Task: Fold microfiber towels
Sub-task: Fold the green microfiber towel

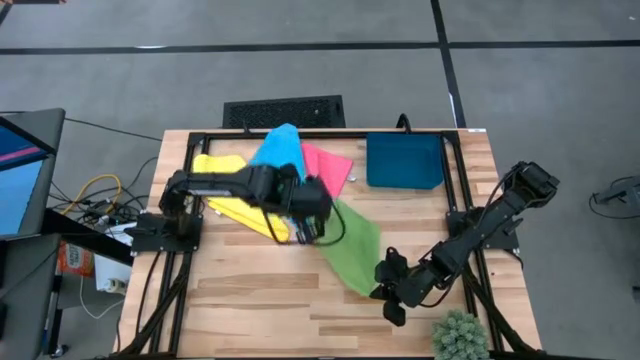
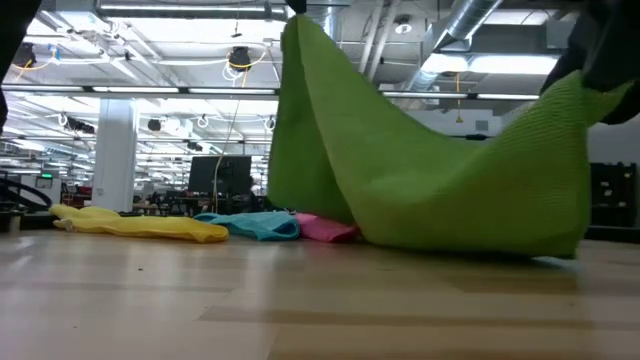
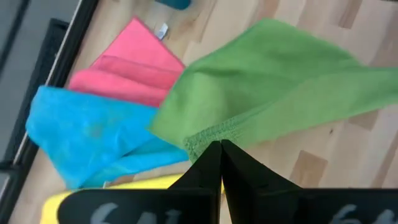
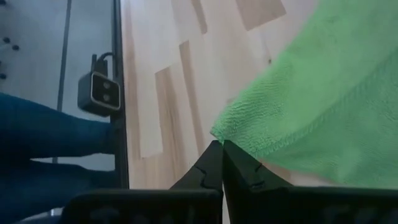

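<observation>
Towels, four: green one (image 1: 352, 250) pinched between closed left gripper (image 1: 312, 232) and closed right gripper (image 1: 383, 292).

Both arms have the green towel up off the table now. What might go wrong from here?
Both grips look thin: the left gripper and the right gripper each pinch only the hem of the green towel, so a corner might slip out. The towel's low end sags near the pink towel and blue towel, so it might drag them along.
</observation>
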Controlling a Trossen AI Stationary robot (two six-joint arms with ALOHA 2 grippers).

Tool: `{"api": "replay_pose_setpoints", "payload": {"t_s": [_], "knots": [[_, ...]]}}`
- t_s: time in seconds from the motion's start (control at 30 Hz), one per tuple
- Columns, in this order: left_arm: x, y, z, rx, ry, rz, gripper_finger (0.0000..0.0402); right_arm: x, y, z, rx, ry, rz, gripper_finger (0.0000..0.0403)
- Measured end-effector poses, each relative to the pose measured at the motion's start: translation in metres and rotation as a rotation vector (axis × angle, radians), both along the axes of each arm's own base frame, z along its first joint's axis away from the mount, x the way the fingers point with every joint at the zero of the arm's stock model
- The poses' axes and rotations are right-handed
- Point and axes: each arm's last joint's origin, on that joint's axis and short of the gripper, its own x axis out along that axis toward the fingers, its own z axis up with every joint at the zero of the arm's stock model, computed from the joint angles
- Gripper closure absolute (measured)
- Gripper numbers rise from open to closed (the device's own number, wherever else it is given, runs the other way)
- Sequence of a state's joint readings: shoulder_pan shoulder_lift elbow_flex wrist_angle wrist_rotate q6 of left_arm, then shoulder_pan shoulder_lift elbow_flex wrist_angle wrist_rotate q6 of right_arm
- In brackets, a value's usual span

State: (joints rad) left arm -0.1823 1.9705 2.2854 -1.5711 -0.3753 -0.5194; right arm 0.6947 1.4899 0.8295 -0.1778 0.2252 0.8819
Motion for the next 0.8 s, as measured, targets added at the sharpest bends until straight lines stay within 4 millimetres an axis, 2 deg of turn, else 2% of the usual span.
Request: {"api": "replay_pose_setpoints", "payload": {"t_s": [0.13,0.3,0.43,0.7,0.8], "knots": [[-0.008,-0.032,-0.018,0.062,0.005,0.067,0.0401,-0.003,0.004,0.000,0.006,-0.001,0.013,0.0384],[-0.041,-0.060,-0.032,0.106,-0.025,0.160,0.0401,-0.008,0.011,0.001,0.041,0.006,-0.001,0.0384],[-0.071,-0.074,-0.047,0.110,-0.047,0.235,0.0401,-0.010,0.014,0.001,0.063,0.008,-0.014,0.0381],[-0.101,-0.111,-0.107,-0.036,-0.162,0.275,0.0401,-0.010,0.020,0.005,0.173,-0.010,-0.072,0.0385],[-0.109,-0.124,-0.122,-0.087,-0.154,0.275,0.0401,-0.009,0.024,0.010,0.240,-0.040,-0.083,0.0384]]}}
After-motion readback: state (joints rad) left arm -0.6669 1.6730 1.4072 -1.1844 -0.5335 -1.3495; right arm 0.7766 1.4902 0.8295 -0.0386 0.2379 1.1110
